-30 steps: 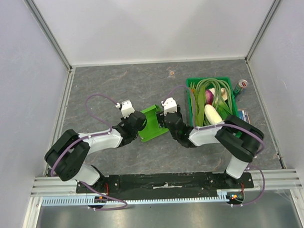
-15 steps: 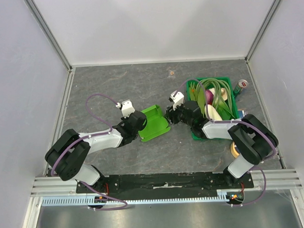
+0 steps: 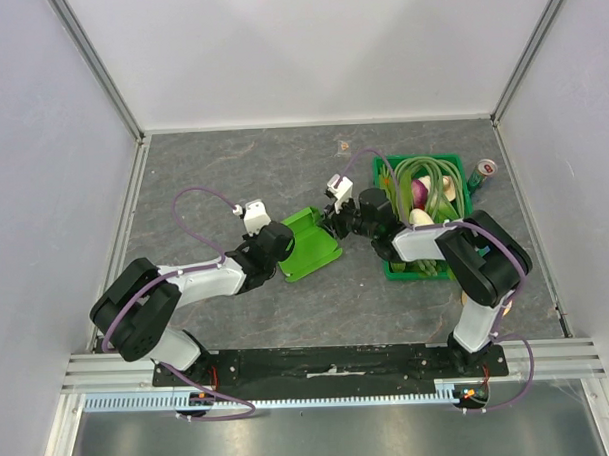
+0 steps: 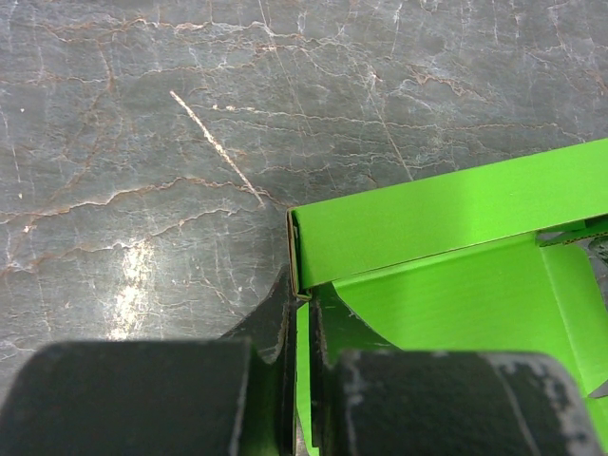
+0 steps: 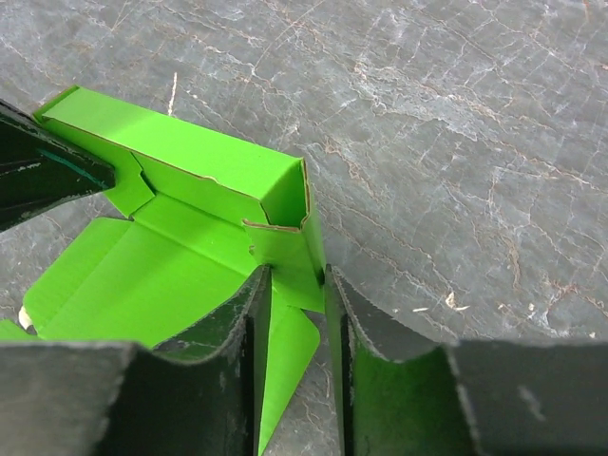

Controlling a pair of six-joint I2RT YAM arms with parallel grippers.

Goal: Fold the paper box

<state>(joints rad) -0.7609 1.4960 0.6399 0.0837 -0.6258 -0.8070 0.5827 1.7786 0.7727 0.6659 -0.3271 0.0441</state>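
Left gripper clamps a wall of the small lime-green card box, half-folded on the grey stone tabletop between the arms. Right gripper straddles its corner flap — grip unclear — beside the dark-green plastic crate holding green stalks, a white radish and a purple bulb.

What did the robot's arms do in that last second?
The right gripper backed off toward the crate, then returned to the right corner of the box, fingers either side of it. The left gripper kept pinching the box's left edge; the box barely moved.
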